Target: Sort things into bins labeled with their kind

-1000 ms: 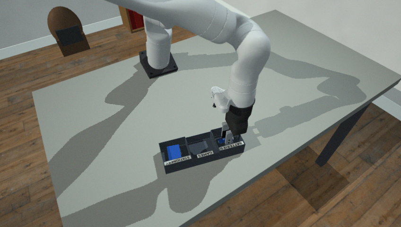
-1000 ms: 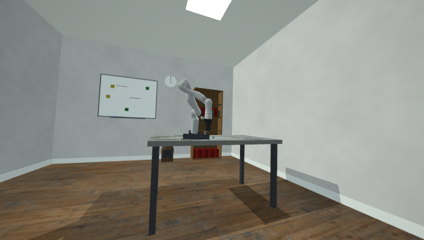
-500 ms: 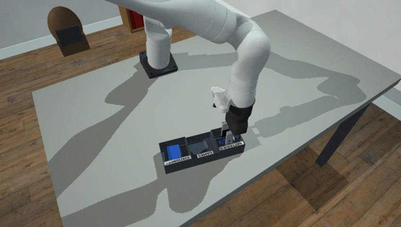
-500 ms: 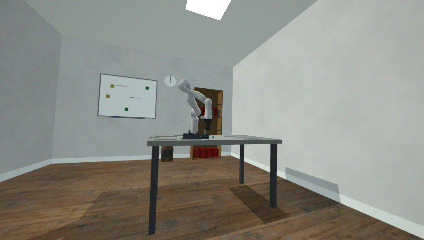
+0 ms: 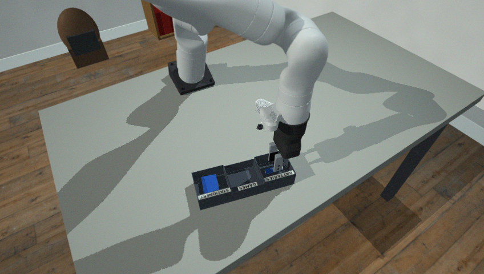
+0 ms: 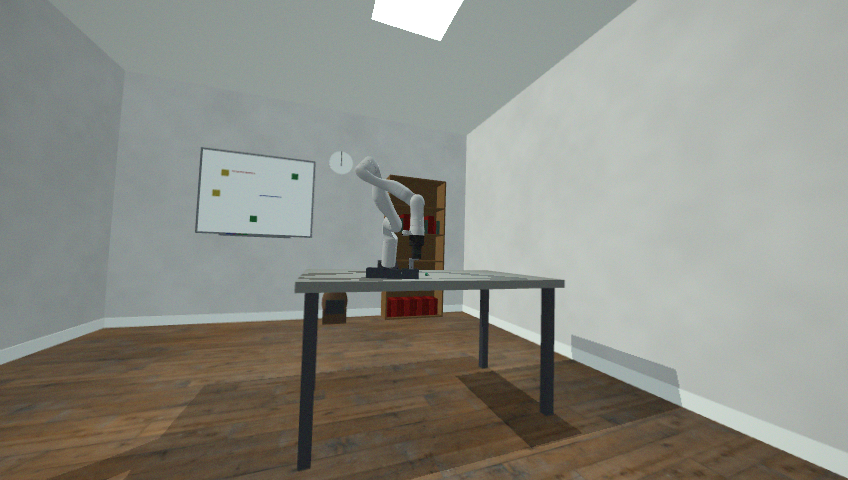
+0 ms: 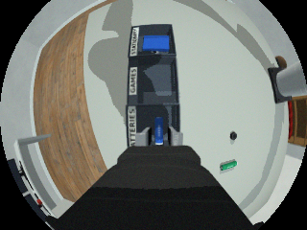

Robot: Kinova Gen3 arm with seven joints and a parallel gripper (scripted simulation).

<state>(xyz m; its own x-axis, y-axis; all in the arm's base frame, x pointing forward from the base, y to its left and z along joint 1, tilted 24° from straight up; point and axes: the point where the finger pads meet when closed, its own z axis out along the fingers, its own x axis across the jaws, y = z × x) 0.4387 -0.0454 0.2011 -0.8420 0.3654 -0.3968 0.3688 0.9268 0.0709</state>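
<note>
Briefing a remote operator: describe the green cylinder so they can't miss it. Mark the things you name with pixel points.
On the grey table [image 5: 119,142] [image 6: 428,285] [image 7: 206,96], look on the robot-base side of the labelled bins [image 5: 217,201] [image 6: 380,273] [image 7: 153,104]. A small green cylinder [image 7: 228,166] lies on its side there; the nearby black piece [image 5: 259,126] [image 7: 233,136] is shorter and dark.

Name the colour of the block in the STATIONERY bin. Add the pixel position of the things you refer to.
The block [image 5: 209,183] [image 7: 155,43] is blue, clearest in the top view.

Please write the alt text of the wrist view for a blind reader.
Open gripper around a blue battery in the BATTERIES bin. Beyond are the GAMES bin and the STATIONERY bin, holding a blue block. A green cylinder and small dark object lie on the table.
</note>
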